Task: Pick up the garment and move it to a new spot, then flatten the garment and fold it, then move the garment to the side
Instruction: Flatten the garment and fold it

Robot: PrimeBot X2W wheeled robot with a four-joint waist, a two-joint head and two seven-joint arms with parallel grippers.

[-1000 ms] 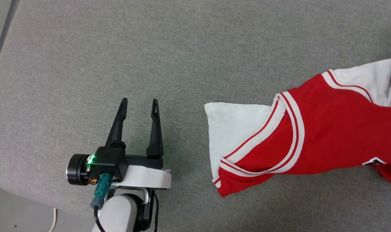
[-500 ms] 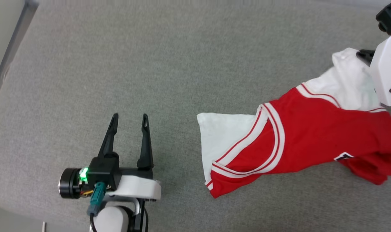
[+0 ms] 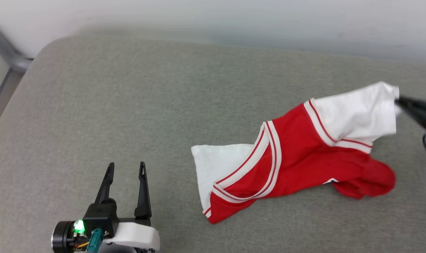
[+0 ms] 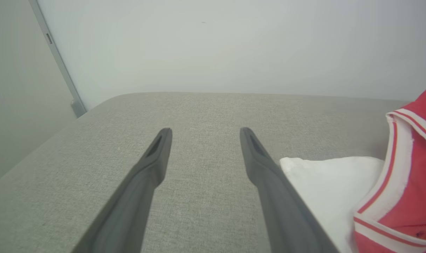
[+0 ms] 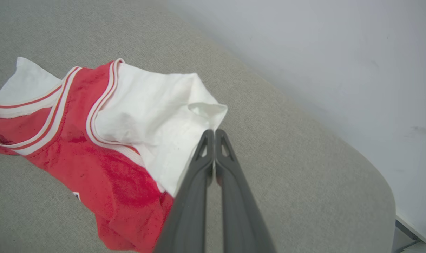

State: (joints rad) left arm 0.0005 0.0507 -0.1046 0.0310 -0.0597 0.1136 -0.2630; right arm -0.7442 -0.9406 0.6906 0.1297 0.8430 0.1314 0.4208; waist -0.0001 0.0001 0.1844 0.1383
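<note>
We see the shirt (image 3: pixel 304 158) crumpled on the grey cushion (image 3: pixel 128 105), its white sleeve (image 3: pixel 216 165) spread flat towards our left jaws. These stand wide apart and empty, left of the shirt and clear of it. Our right jaws are pinched together on the hem of the other white sleeve (image 3: pixel 360 109) at the shirt's right end, holding it raised

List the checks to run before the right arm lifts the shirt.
1. Right gripper shut on shirt, at its white sleeve: ok.
2. Bite depth: only the sleeve's edge at the tips, may slip: not ok.
3. Left gripper open, apart from shirt: ok.
4. Shirt flat: not ok, bunched.
5. Shirt wholly on cushion: ok.
</note>
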